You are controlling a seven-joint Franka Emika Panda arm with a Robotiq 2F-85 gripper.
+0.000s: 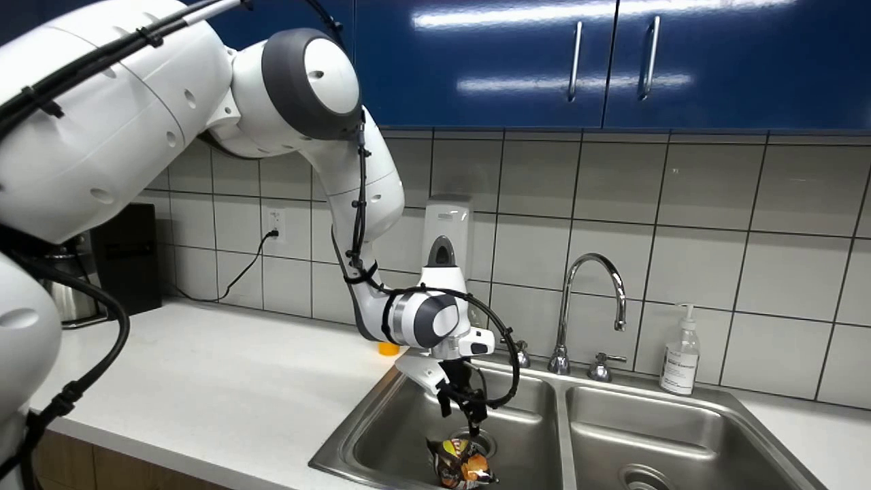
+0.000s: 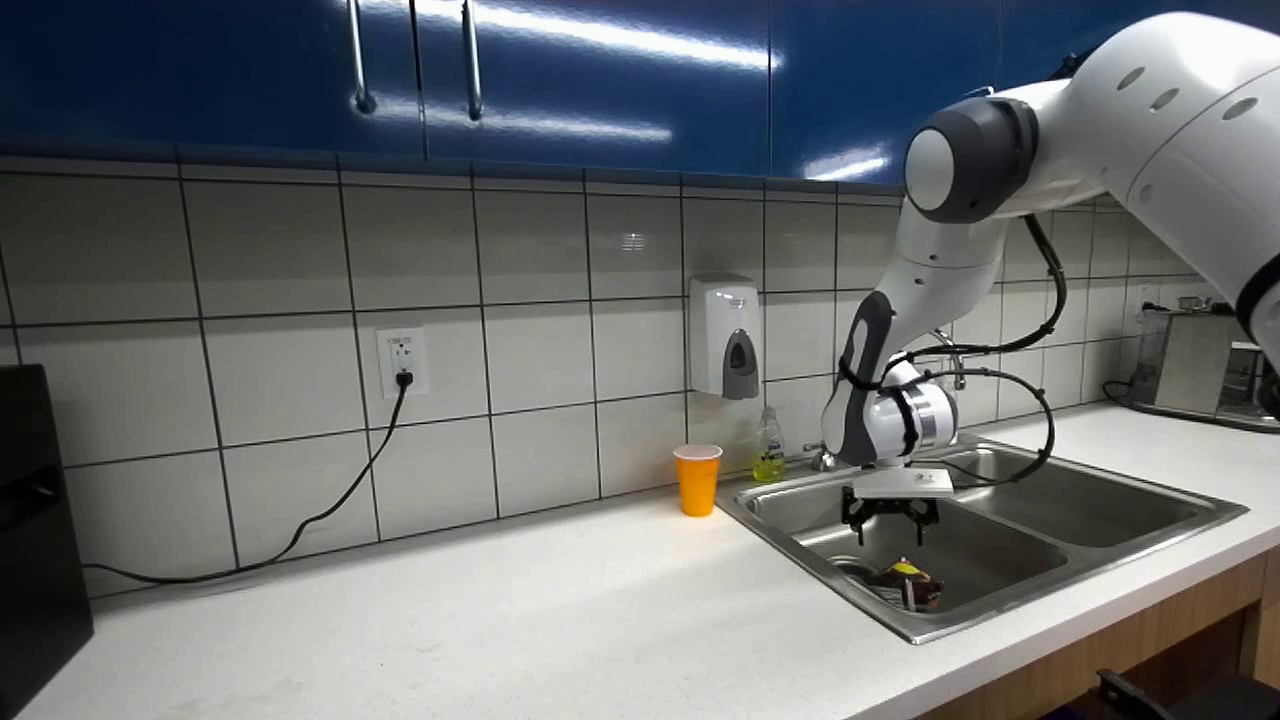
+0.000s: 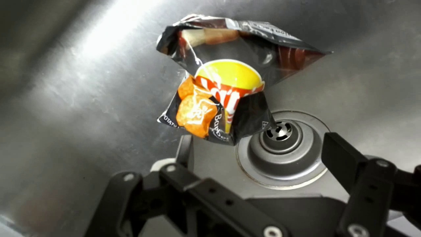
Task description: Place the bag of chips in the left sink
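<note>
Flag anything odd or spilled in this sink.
The bag of chips lies crumpled in the left sink, one corner overlapping the drain in the wrist view: odd for food, though intended. No spill visible.

Chip bag [image 3: 230, 79] glossy plastic; sink [image 1: 563, 422] satin metal; faucet [image 1: 563, 306] polished metal; cupboards [image 1: 476, 58] glossy.

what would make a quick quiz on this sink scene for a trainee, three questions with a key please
1. Multiple choice: where is the bag of chips?
A) on the counter
B) in the left sink
C) in the right sink

2. True or false: the fingers are closed on the bag of chips.

3. Fill in the colour: the cup standing beside the left sink is ____.

Key:
1. B
2. False; they stand apart, above the bag.
3. orange
</note>
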